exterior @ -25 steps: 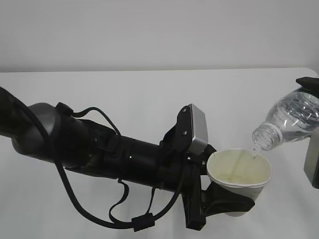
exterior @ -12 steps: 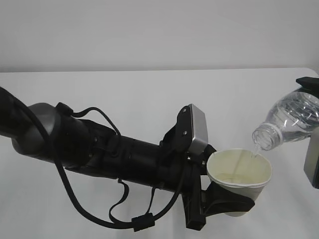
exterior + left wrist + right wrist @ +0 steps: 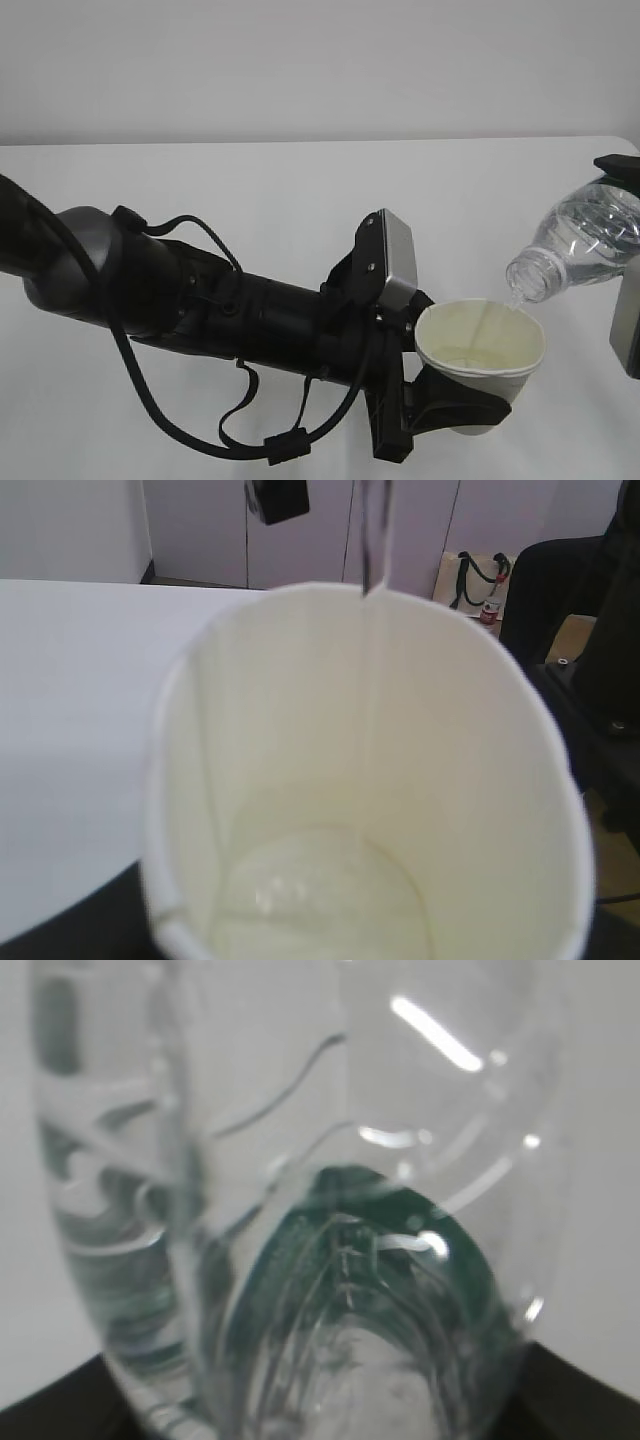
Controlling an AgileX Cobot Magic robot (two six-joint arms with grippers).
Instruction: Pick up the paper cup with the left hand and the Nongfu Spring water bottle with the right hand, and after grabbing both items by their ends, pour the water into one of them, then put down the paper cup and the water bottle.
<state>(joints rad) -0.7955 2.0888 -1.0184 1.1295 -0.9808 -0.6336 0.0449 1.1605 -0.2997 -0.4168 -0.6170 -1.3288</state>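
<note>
White table (image 3: 300, 190), pale wall (image 3: 300, 60), cabinets (image 3: 200, 530) behind.

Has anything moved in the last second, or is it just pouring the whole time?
Nothing visibly moved. The tilted bottle keeps trickling water into the paper cup, and both arms hold their places with the same grips. Any rise of water in the cup is too slight to tell.

Lab or office: bare white table (image 3: 300, 190), plain wall (image 3: 300, 60), cabinet doors (image 3: 200, 530).
</note>
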